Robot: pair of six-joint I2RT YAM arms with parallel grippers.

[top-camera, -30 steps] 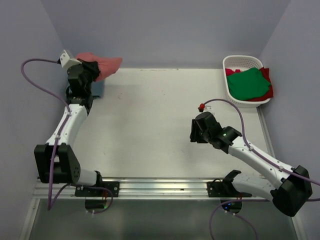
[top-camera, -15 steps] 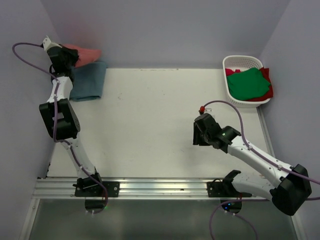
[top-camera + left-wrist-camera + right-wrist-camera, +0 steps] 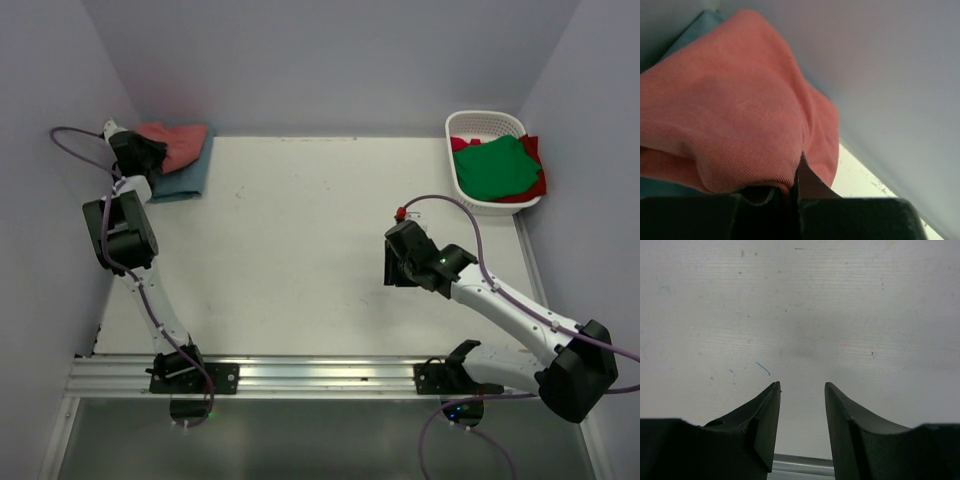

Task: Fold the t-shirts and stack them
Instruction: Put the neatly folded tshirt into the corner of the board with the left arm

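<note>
At the table's (image 3: 300, 300) far-left corner, left gripper (image 3: 155, 152) pinches the brick-red shirt (image 3: 185, 142), draped over the teal shirt (image 3: 190, 178). Right gripper (image 3: 802, 405) spread, empty. Cloth looks light, limp; best taken at a folded edge.

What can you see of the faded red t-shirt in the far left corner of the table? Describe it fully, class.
The faded brick-red t-shirt is soft, finely ribbed knit cloth, bunched into a rounded, loosely folded bundle. It sits at the far left corner of the table, close to the wall, draped over the folded teal-blue t-shirt. The left gripper is shut on one edge, with the cloth pinched in it. No collar or sleeves can be made out.
</note>
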